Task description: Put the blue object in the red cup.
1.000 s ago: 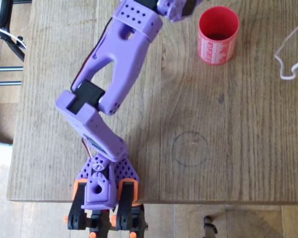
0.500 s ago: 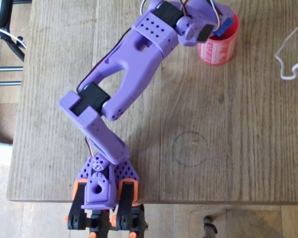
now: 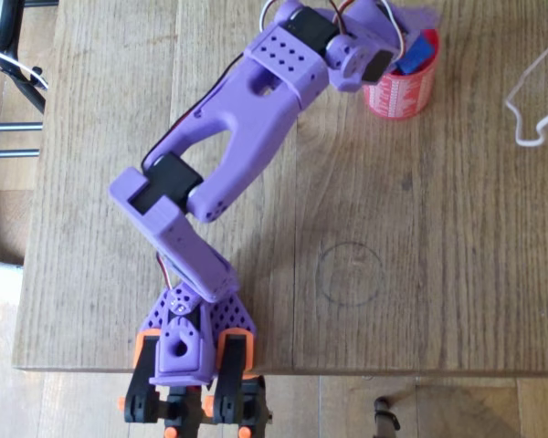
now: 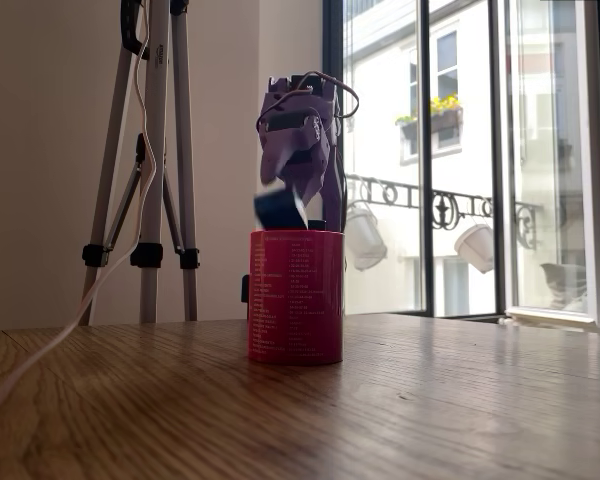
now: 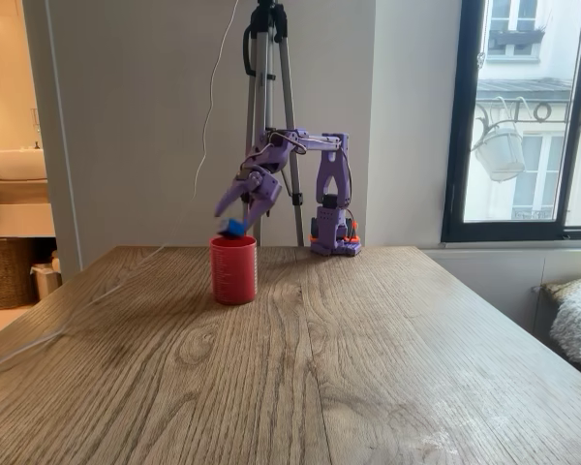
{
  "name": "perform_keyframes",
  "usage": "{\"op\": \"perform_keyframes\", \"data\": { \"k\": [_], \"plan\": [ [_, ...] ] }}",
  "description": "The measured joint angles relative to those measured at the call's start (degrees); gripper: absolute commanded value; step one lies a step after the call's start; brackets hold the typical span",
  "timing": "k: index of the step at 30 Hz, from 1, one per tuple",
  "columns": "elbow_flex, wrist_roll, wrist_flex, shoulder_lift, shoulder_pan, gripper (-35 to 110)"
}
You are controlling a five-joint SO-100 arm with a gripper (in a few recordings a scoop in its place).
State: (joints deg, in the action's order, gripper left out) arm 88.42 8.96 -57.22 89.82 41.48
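A purple arm [image 3: 228,137] is reaching from the lower centre of the overhead view toward the upper right, where the end effector [image 3: 411,41] is hanging over the mouth of the red cup [image 3: 402,87]. The brick [image 3: 420,52] is dropping from the opening fingers, tilted, directly above the cup's opening. In a fixed view the brick [image 4: 278,208] is showing just above the rim of the cup [image 4: 295,296], apart from it, with the end effector [image 4: 292,190] pointing down. In the other fixed view the brick [image 5: 234,229] is showing at the cup's [image 5: 233,270] upper edge, left of centre. The cup is standing upright on the wooden counter [image 3: 438,228]. A white cord [image 3: 530,100] is lying at the overhead view's right edge.
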Motion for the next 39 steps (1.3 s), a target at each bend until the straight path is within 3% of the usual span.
{"op": "perform_keyframes", "data": {
  "k": [10, 11, 12, 35, 39],
  "plan": [
    [0.0, -2.2, -0.26, 0.0, -0.88, 48],
    [0.0, -2.2, -0.26, 0.0, -0.97, 38],
    [0.0, -2.2, -0.26, 0.0, -0.97, 1],
    [-0.35, -1.93, -2.37, 0.0, -1.76, 1],
    [-0.35, -5.54, 2.02, 4.66, -3.43, 1]
  ]
}}
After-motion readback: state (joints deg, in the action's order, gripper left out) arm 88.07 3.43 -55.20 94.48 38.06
